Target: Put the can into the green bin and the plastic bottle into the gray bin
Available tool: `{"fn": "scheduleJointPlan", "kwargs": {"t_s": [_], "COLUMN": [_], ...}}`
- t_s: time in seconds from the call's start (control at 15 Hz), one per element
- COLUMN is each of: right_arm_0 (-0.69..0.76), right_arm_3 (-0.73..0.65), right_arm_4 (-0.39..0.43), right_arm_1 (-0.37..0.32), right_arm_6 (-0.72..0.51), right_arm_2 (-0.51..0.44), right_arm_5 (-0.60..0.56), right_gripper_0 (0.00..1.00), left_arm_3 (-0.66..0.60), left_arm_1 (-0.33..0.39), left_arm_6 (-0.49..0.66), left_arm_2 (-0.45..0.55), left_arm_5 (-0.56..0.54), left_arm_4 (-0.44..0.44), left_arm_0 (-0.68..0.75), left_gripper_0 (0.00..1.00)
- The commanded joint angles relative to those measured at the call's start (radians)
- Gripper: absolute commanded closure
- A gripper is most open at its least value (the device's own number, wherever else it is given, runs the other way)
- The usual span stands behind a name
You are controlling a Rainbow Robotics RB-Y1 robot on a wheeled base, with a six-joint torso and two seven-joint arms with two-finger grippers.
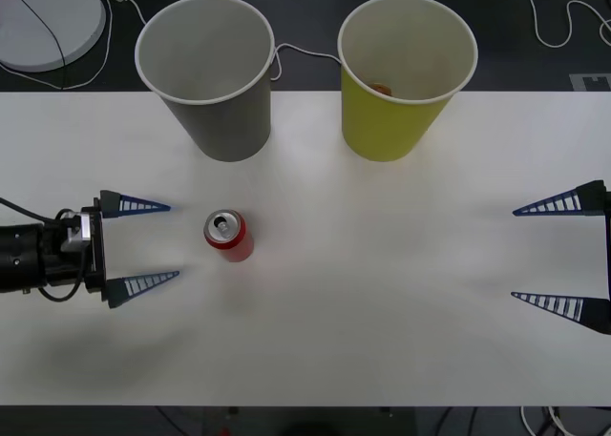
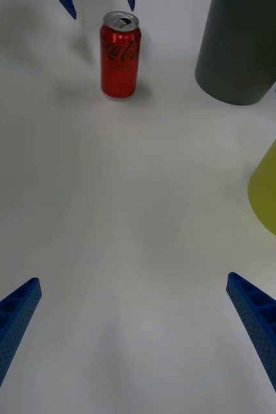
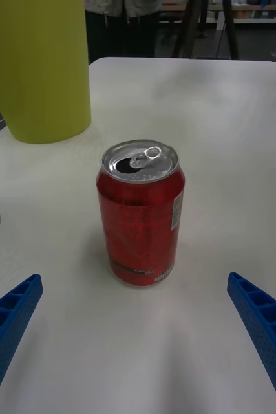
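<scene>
I see can (image 1: 228,236) upright on bench (image 1: 401,293), long axis vertical, tab end up, just ahead of my left end effector (image 1: 140,247), spread wide, not touching. Right end effector (image 1: 549,255) wide, well apart.

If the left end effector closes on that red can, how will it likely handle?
The can stands upright with its tab opened, so it may be empty, light and easily tipped. Its thin, smooth wall could dent or slip. The left end effector is open beside it.

The red can (image 1: 228,236) stands upright just ahead of the left gripper (image 1: 158,241), whose fingers are spread. The gray bin (image 1: 206,76) and green bin (image 1: 404,74) stand behind; the right gripper (image 1: 540,255) is spread too.
</scene>
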Motion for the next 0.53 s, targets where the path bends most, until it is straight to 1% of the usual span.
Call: {"fn": "scheduleJointPlan", "kwargs": {"t_s": [0.07,0.13,0.27,0.53], "right_arm_0": [0.000,0.000,0.000,0.000], "right_arm_3": [0.000,0.000,0.000,0.000], "right_arm_4": [0.000,0.000,0.000,0.000], "right_arm_1": [0.000,0.000,0.000,0.000], "right_arm_6": [0.000,0.000,0.000,0.000], "right_arm_2": [0.000,0.000,0.000,0.000], "right_arm_5": [0.000,0.000,0.000,0.000], "right_gripper_0": [0.00,0.00,0.00,0.00], "left_arm_3": [0.062,0.095,0.133,0.138], "left_arm_1": [-0.044,-0.061,-0.090,-0.137], "left_arm_6": [-0.056,-0.087,-0.108,-0.111], "left_arm_2": [0.000,0.000,0.000,0.000], "left_arm_5": [0.001,0.003,0.003,0.029], "left_arm_4": [0.000,0.003,0.003,0.003], "left_arm_0": [-0.018,-0.030,-0.047,-0.053], "left_gripper_0": [0.00,0.00,0.00,0.00]}}
